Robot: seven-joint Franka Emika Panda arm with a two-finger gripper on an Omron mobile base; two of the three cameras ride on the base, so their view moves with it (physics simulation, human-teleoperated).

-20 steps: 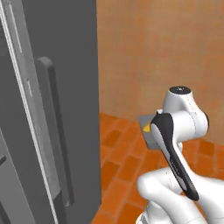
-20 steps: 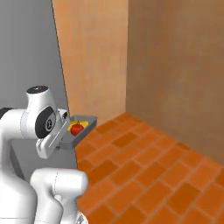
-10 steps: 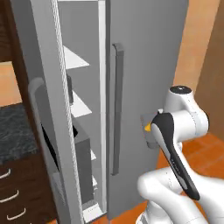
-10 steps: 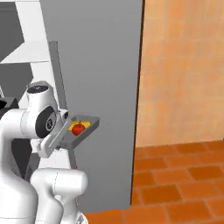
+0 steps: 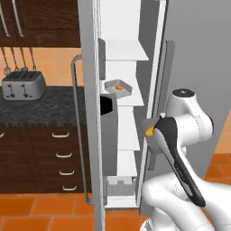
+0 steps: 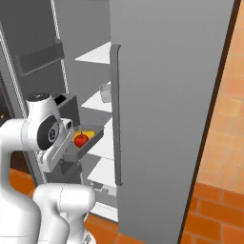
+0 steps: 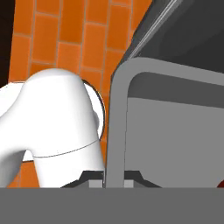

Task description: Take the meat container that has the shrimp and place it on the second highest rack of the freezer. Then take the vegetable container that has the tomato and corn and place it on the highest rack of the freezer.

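My gripper (image 7: 113,179) is shut on the rim of the grey vegetable container (image 6: 90,145), with one finger on each side of the tray wall (image 7: 114,131). The red tomato (image 6: 81,139) and the yellow corn (image 6: 91,135) lie in it. The corn (image 5: 149,131) peeks out beside my arm, in front of the open freezer (image 5: 124,149). The meat container (image 5: 118,88) with the orange shrimp (image 5: 118,87) sits on the second highest rack (image 5: 131,98). The highest rack (image 5: 125,56) above it is bare. The held tray hangs lower than both racks.
The freezer door (image 5: 92,113) stands open to the left with its long handle (image 5: 76,131). The fridge's other grey door (image 6: 167,109) is closed on the right, its handle (image 6: 116,114) close to the tray. A toaster (image 5: 23,85) sits on the dark counter.
The whole picture has swung round with the base: wall and brick floor gave way to the open freezer straight ahead. The vegetable container stays in my gripper.
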